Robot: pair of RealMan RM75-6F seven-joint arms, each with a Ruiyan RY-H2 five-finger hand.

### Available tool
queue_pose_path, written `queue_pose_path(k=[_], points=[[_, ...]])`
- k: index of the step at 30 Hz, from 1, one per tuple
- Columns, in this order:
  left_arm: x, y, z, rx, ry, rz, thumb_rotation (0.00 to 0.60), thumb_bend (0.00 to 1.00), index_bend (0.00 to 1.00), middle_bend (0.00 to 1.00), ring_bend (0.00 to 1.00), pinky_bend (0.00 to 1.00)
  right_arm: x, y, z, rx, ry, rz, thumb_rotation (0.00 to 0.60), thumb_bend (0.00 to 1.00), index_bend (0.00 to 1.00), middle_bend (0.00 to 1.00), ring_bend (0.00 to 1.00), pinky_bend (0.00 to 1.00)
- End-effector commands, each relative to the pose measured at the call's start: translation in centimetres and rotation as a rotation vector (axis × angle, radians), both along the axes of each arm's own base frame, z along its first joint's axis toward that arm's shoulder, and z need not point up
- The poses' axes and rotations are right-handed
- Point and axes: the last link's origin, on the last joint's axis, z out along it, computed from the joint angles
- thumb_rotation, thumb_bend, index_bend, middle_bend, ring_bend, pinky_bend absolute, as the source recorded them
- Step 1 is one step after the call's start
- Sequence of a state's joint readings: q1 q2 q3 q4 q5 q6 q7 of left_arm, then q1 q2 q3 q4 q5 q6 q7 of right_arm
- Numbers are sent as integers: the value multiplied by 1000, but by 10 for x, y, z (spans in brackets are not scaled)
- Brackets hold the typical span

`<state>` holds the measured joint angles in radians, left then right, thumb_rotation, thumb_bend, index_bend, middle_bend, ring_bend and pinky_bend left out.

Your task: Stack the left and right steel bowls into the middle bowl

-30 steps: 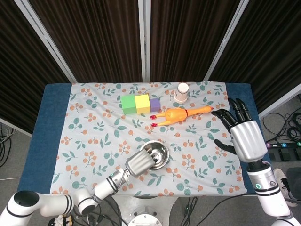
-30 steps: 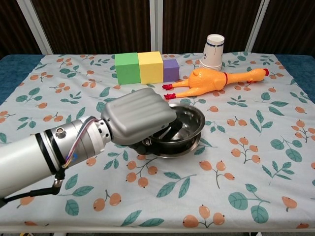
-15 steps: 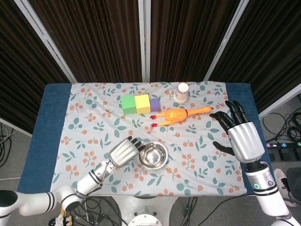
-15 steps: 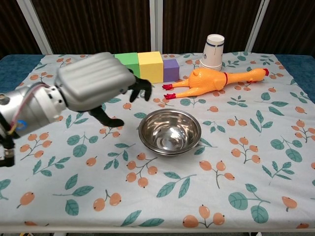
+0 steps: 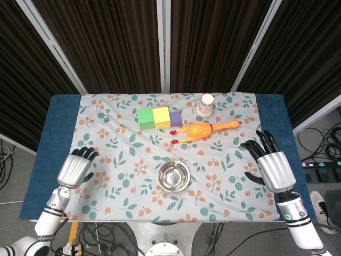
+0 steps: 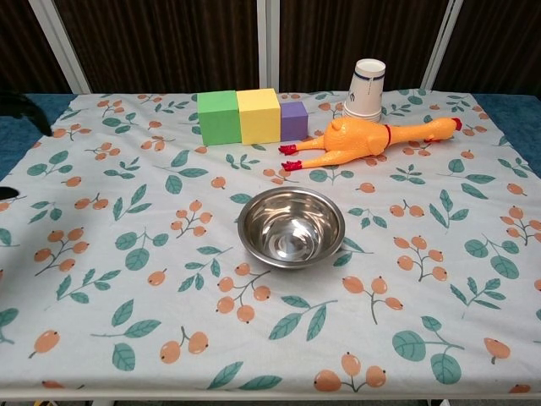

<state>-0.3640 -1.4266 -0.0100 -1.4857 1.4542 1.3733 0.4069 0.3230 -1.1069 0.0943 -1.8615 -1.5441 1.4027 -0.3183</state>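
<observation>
The steel bowls (image 5: 173, 176) sat as one nested stack near the middle of the tabletop (image 5: 58, 138), a little toward the front edge, upright on the leaf-and-berry patterned cloth (image 5: 117, 144); in the chest view the stack (image 6: 292, 227) showed a second rim just under the top one, though how many bowls it held could not be told. The left robot hand (image 5: 78, 167) hung over the left front part of the tabletop, near the cloth's left edge and well apart from the bowls, its fingers loosely spread and holding nothing. The right robot hand (image 5: 270, 161) hung over the right front part of the tabletop, near the right edge, palm down with fingers fanned apart, likewise empty and well clear of the stack. Toward the back edge stood a row of three blocks touching one another: green (image 5: 145, 118), yellow (image 5: 161, 117) and a smaller purple (image 5: 175, 118). Just beside them toward the right lay a rubber chicken (image 5: 204, 129) on its side, and behind it, close to the back edge, stood an upturned paper cup (image 5: 205, 104).
</observation>
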Motion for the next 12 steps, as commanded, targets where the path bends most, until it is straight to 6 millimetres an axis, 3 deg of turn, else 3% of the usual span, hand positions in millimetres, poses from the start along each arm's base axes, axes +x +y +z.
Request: queue_pose_path(k=[1,7,12], points=[[-45,-43,18,84,-129,146,600,127,254,235,194,310,-41,20,-11,-40,9,-67,600,0,240,209,1,0],[-60,-64,38,132,-200,201,600,119,244,224,170,290,-75,36,-10,-47,-15,-158,600,0,228,182,0,0],[-58,-65,43,133,-190,190,600,121,243,226,170,289,-80,38,-5,-91,-36,-167,600,0,216,179,0,0]])
